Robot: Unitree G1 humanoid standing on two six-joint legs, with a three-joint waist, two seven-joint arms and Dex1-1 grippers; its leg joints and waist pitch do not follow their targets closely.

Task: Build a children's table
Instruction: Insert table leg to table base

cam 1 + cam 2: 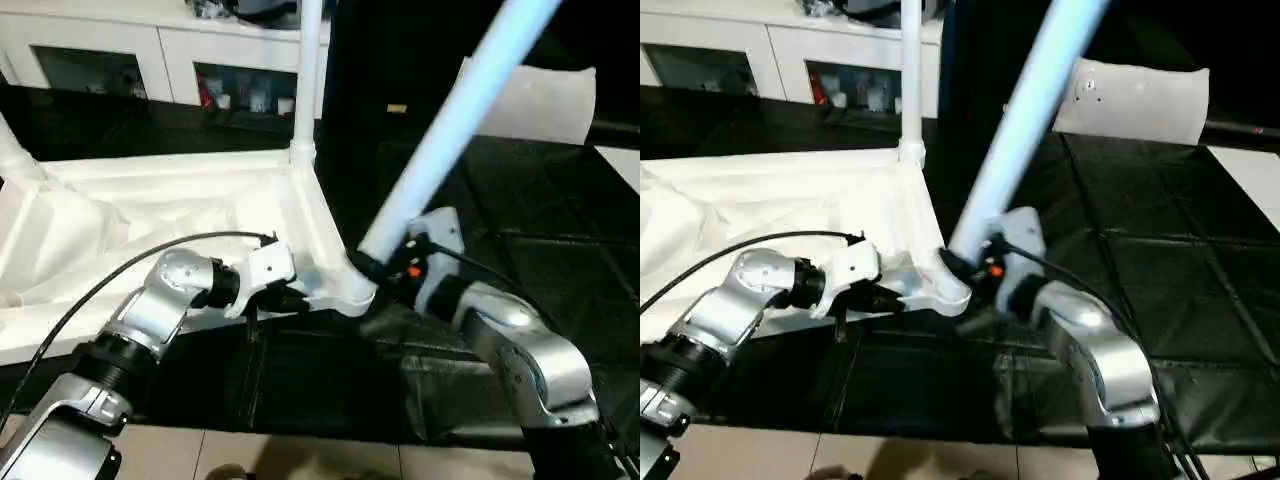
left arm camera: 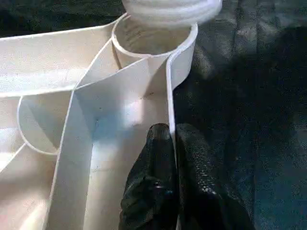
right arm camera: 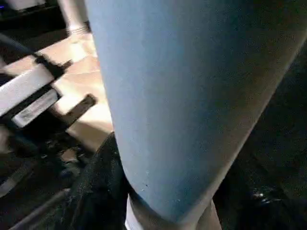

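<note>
Where the head views look down, the tabletop [image 1: 180, 215] lies underside up on a black mat [image 1: 560, 240], ribs and rim showing. One leg [image 1: 306, 70] stands upright in the far corner socket. A second leg [image 1: 455, 120] leans steeply, its lower end at the near right corner socket [image 1: 352, 290], its upper end running out of view toward the top right. The left gripper [image 1: 290, 297] reaches in from the left and sits on the near rim just beside that corner. The right gripper [image 1: 385, 270] is at the base of the tilted leg, its black fingers round the tube. White cabinets [image 1: 120, 55] with glass doors stand behind, and a flat white sheet [image 1: 1135, 100] lies on the mat beyond the leg.

From the left wrist, two black fingers [image 2: 158, 191] are pressed together on the thin rim wall of the tabletop, one each side, pinching it. Ahead of them is the round corner socket, and the ribbed end of the leg [image 2: 170, 9] hangs just above its mouth, not seated.

From the right wrist, the leg passes close across the view, with a dark finger [image 3: 100, 191] against its lower part; the jaws stand part-spread and clasp the tube. Beyond, the left gripper's white housing and the tabletop rim are visible, with the upright leg behind.
</note>
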